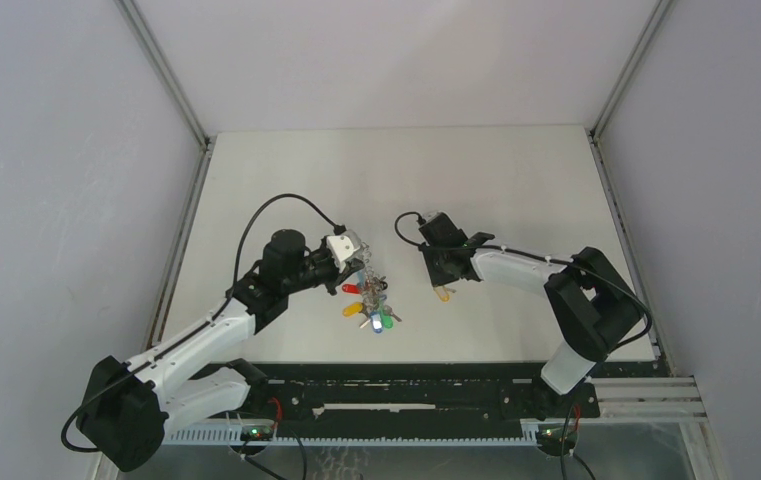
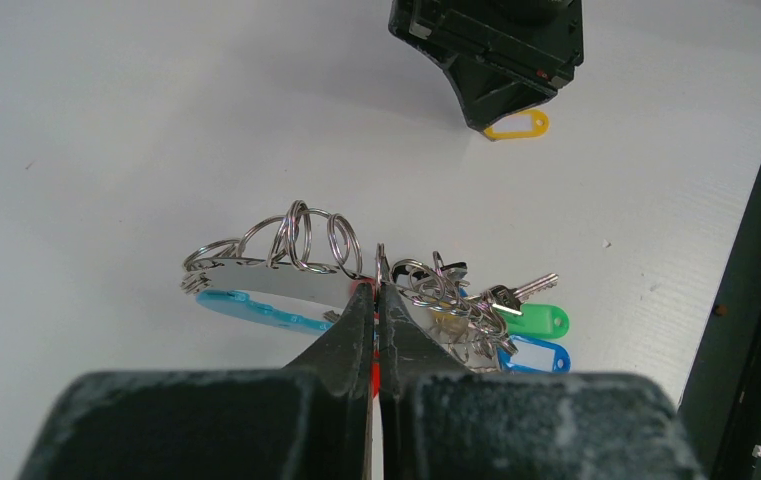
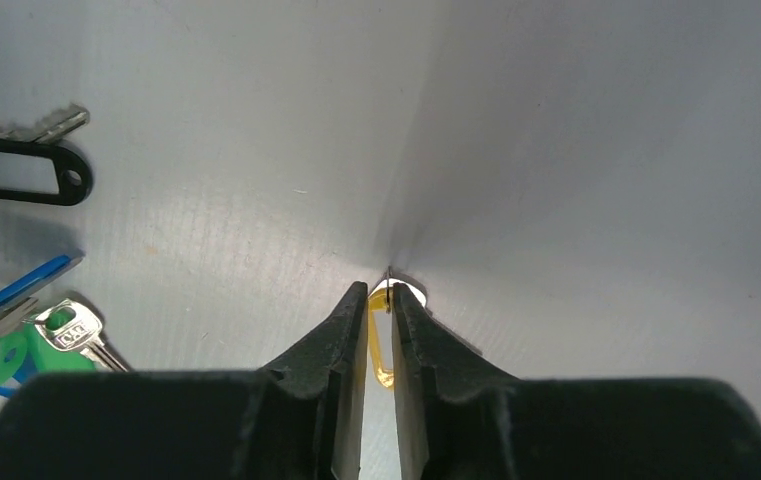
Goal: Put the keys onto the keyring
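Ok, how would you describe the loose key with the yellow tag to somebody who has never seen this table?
On the white table, find the right gripper, right of centre. The key with the yellow tag is between its fingertips. It is the only key on its own, apart from the keyring bundle held by the left gripper.

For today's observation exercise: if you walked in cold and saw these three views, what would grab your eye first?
The colourful keyring, a fringe of tagged keys pinched in the left gripper mid-table, draws the eye first. Next comes the single yellow tag lying on the white table to its right, with the right gripper straddling it, jaws narrow on either side.
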Robot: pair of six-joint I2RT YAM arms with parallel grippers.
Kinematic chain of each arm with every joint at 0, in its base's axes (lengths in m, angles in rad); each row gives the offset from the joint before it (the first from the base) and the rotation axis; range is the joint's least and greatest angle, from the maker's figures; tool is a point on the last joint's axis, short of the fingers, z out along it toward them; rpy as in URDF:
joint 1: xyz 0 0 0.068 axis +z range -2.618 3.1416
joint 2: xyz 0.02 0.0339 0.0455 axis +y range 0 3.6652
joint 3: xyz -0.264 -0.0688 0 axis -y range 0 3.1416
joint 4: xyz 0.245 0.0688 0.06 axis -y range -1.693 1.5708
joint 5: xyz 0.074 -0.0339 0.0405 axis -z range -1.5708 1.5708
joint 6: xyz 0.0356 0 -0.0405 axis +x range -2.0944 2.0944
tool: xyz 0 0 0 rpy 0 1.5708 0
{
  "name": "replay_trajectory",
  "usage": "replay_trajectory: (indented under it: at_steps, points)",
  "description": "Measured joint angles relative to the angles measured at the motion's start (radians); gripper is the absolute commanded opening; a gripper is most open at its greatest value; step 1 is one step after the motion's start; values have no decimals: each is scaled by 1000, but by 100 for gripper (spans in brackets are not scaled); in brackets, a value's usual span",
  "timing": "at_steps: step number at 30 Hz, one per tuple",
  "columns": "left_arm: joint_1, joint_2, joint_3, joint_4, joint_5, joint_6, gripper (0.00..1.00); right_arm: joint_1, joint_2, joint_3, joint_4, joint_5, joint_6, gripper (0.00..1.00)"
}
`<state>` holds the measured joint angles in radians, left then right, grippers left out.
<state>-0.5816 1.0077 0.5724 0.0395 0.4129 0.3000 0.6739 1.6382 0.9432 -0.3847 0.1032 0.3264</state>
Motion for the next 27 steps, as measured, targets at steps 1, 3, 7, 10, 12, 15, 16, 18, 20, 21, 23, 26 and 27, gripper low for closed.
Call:
replay_trajectory:
  at_steps: [1,3,7,10,12,15,16,18,20,21,23,26,27]
  points:
    - [0,0,0,0,0,0,0,0,6,0,0,0,1,14]
    - [-1,0,0,0,0,0,0,0,13,0,0,0,2,12]
    - [-1,0,0,0,0,0,0,0,19,0,-1,0,2,3]
    - [-1,0,0,0,0,0,0,0,19,0,-4,1,1,0]
    - [-1,0,0,0,0,0,0,0,19,0,-16,2,0,0]
    - [-1,1,0,0,0,0,0,-5,19,12,-65,-5,-5,0]
    - [-1,2,0,0,0,0,0,-8,19,23,-91,-11,-9,0]
    - [-1,4,0,0,0,0,0,-14,24,56,-144,-24,-19,0]
    - [-1,7,0,0,0,2,0,-22,36,96,-192,-37,-30,0]
    - [-1,7,0,0,0,3,0,-25,43,114,-212,-43,-36,0]
    - [-1,7,0,0,0,6,0,-31,62,155,-268,-58,-50,0]
    - [-1,7,0,0,1,7,0,-35,87,207,-353,-71,-79,0]
    - [-1,7,0,0,1,7,0,-37,96,226,-387,-72,-89,0]
